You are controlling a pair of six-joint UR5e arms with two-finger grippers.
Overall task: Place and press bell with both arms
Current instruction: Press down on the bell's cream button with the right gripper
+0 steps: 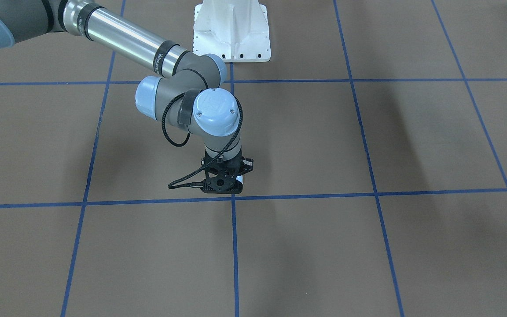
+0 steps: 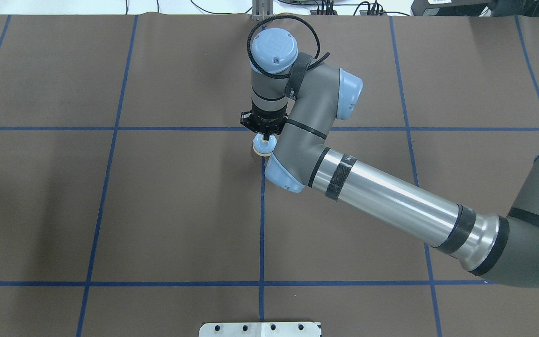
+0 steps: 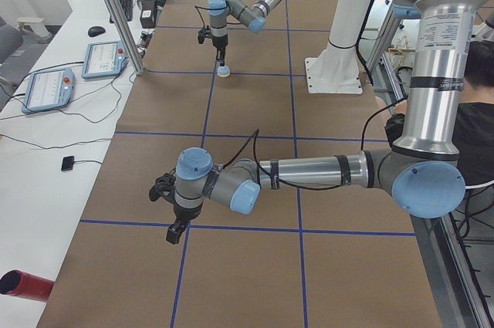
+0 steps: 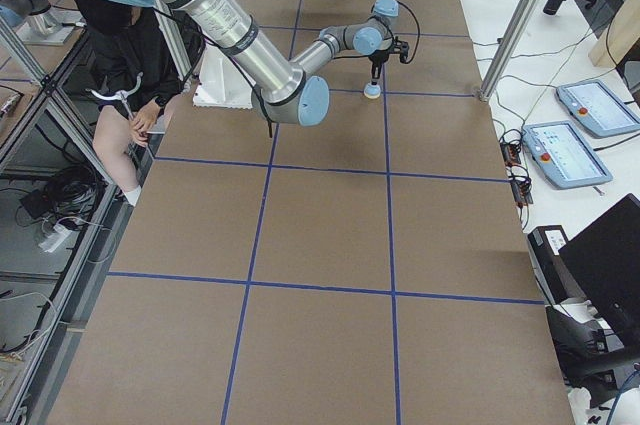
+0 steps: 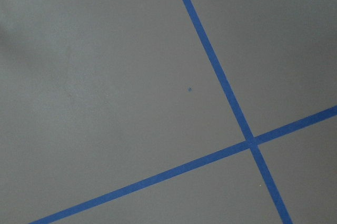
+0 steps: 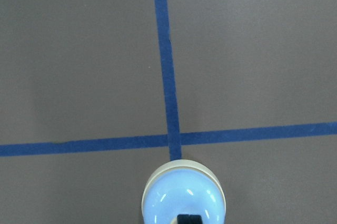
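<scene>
The light-blue bell (image 2: 261,149) with a cream base ring is at a crossing of the blue tape lines, mid-table. It also shows at the bottom of the right wrist view (image 6: 181,197), in the exterior left view (image 3: 223,72) and in the exterior right view (image 4: 372,92). My right gripper (image 2: 265,137) points straight down, its fingers shut on the bell's top button. The bell rests on the mat. My left gripper (image 3: 176,233) hangs over the mat far from the bell. It shows only in the exterior left view, so I cannot tell its state.
The white pedestal (image 1: 231,31) stands at the robot's side of the table. A red cylinder (image 3: 23,285) lies at a table corner. Teach pendants (image 3: 46,89) and an aluminium post (image 3: 116,11) stand along one side. A seated person (image 4: 130,55) is near the pedestal.
</scene>
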